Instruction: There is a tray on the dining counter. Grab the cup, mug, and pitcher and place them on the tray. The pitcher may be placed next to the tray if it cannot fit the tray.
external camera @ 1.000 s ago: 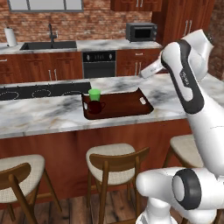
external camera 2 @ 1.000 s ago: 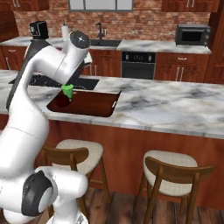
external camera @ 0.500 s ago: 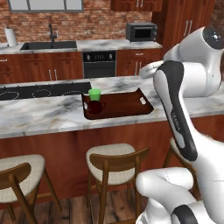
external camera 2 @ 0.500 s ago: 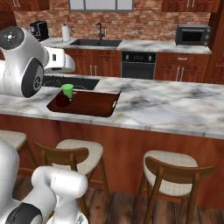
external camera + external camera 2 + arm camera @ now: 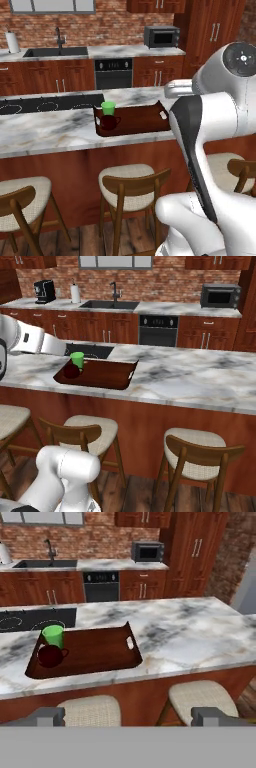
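The dark reddish-brown tray [image 5: 142,119] [image 5: 107,374] [image 5: 100,649] lies on the marble dining counter [image 5: 45,132] [image 5: 190,381] [image 5: 190,632]. At the tray's left end the green cup [image 5: 108,108] [image 5: 77,359] [image 5: 53,636] stands upright, with the maroon mug [image 5: 108,122] [image 5: 71,371] [image 5: 50,656] right in front of it. The pitcher is out of view. My gripper [image 5: 130,716] is open and empty. It is pulled back from the counter, on the stool side, and looks at the tray from a distance.
Wooden stools [image 5: 132,182] [image 5: 200,448] [image 5: 200,697] stand under the counter's near edge. A black cooktop [image 5: 50,104] [image 5: 30,619] lies behind the tray. The back counter carries a sink [image 5: 110,304] and a microwave [image 5: 161,36]. My white arm fills the right of the left base view.
The arm has come down and back from the tray towards the stools, with the gripper still open. Cup, mug and tray stay where they were.
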{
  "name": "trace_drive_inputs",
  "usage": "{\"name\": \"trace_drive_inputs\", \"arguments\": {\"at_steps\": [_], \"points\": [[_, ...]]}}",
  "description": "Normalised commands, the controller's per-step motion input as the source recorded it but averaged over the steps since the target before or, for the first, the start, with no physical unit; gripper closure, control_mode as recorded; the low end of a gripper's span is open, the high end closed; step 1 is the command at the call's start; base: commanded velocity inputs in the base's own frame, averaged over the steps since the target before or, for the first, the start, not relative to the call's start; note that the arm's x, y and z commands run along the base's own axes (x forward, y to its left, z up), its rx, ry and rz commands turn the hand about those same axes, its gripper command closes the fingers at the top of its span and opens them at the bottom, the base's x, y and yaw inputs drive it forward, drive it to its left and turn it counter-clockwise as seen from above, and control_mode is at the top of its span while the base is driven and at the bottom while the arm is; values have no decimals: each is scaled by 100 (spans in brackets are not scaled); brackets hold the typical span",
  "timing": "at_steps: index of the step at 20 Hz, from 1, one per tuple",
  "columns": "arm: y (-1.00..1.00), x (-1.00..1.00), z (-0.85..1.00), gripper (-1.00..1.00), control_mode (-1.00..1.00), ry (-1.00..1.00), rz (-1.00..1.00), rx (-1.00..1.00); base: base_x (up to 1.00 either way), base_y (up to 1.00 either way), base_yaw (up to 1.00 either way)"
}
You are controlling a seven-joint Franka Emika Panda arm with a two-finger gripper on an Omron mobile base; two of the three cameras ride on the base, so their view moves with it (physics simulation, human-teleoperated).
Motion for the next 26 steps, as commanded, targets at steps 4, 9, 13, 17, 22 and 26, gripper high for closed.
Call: {"name": "trace_drive_inputs", "arguments": {"at_steps": [4,9,13,17,22,26], "points": [[0,-1,2,-100,-100,2,8,0,0,0,0],[0,-16,0,-100,-100,10,13,0,0,0,0],[-2,-19,0,-100,-100,15,1,6,0,0,0],[-16,-27,-1,-100,-100,10,0,11,0,0,0],[-21,-17,-19,-100,-100,4,0,8,0,0,0],[-9,0,-32,-100,-100,0,0,1,0,0,0]]}}
